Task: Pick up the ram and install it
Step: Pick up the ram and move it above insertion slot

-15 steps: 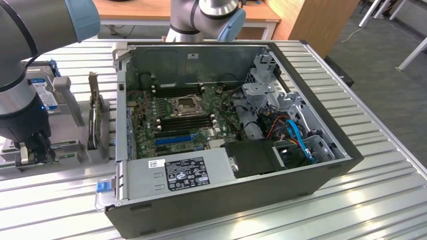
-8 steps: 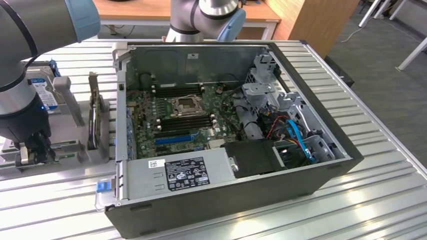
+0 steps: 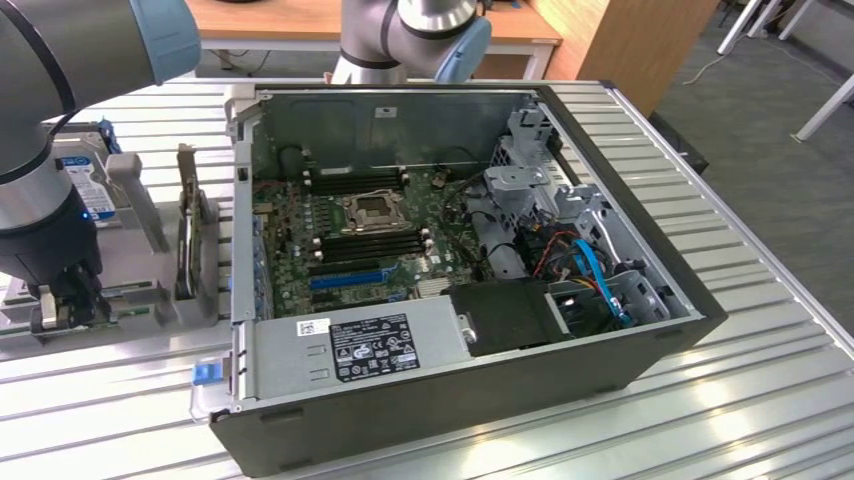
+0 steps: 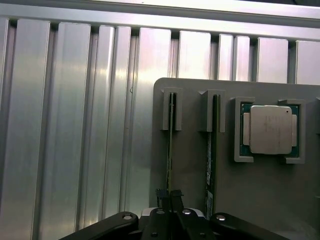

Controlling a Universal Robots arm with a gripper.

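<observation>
The tool (image 4: pixel 170 196) is clenched on the thin edge of the ram (image 4: pixel 170 145), which stands on edge in a slot of the grey holder (image 4: pixel 192 165) on the ribbed table (image 4: pixel 60 130), just beside a second stick (image 4: pixel 210 150) and near the silver processor chip (image 4: pixel 270 129).

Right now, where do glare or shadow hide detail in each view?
Wrist view: glare streaks run down the slats; the ram, edge-on in its holder, reads dark. Exterior view: the case interior is shadowed, while slats at the exterior view's right gleam.
</observation>
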